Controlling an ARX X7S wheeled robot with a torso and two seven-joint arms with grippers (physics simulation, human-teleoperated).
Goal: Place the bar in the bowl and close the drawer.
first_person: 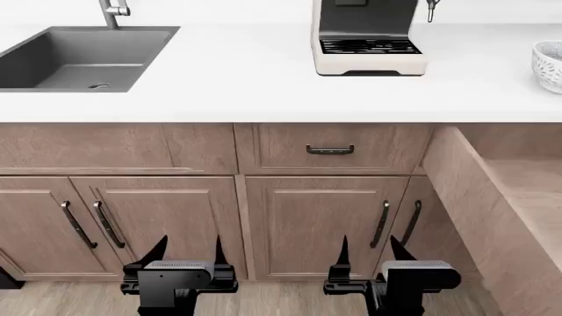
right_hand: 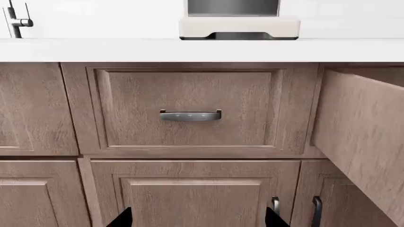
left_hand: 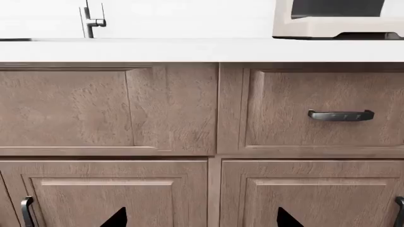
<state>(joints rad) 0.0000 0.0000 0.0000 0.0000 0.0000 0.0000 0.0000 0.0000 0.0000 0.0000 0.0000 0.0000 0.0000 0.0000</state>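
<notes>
Trouble: the bar is nowhere visible. Both grippers, left and right, hang apart and empty; the bowl sits on the table beyond the open drawer, which could block reaching.

Along the white countertop I count one grey rectangular sink at the upper left of the head view with one metal tap behind it, one cream-and-black coffee machine at top centre, and one white speckled bowl cut off by the right edge. Below it there is one small closed brown wood-grain drawer with a dark handle, one big brown wooden drawer standing pulled out at the right, and four vertical dark bar handles on the cabinet doors, two at lower left and two at lower right. Two black grippers sit along the bottom edge, one at the left and one at the right, each with its two pointed fingers standing apart.
</notes>
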